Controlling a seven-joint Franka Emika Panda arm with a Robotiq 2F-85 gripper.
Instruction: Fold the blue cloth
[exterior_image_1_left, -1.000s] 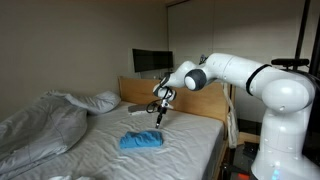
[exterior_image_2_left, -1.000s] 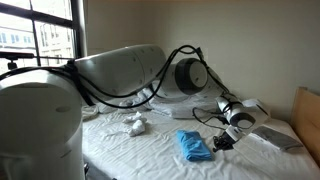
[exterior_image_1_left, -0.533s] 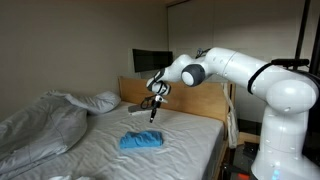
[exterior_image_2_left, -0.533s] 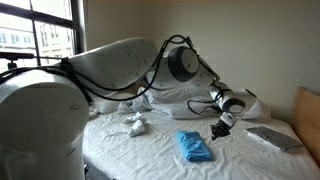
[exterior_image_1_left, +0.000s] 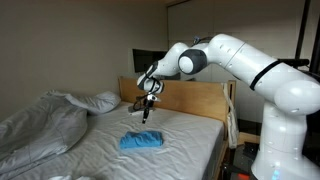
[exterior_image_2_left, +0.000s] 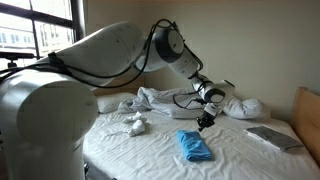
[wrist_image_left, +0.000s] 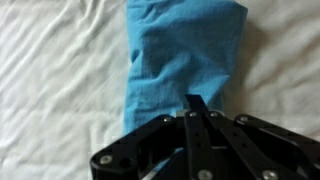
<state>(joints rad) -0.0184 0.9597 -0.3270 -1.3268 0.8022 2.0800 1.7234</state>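
Observation:
The blue cloth (exterior_image_1_left: 141, 141) lies folded into a narrow strip on the white bed sheet, also visible as the blue cloth (exterior_image_2_left: 194, 147) and, from above, as the blue cloth (wrist_image_left: 180, 55). My gripper (exterior_image_1_left: 146, 116) hangs in the air above the cloth's far side, clear of it. The gripper (exterior_image_2_left: 203, 124) is shut, with nothing held. In the wrist view the gripper (wrist_image_left: 195, 100) shows both fingers pressed together over the cloth's near edge.
A rumpled grey-white duvet (exterior_image_1_left: 40, 125) and a pillow (exterior_image_1_left: 100, 101) lie at one side of the bed. The wooden headboard (exterior_image_1_left: 195, 98) stands behind. A small crumpled white object (exterior_image_2_left: 136, 124) and a flat grey item (exterior_image_2_left: 272, 137) rest on the sheet.
The arm has risen and swung away from the headboard side, carrying the shut gripper higher over the cloth. The cloth has not moved.

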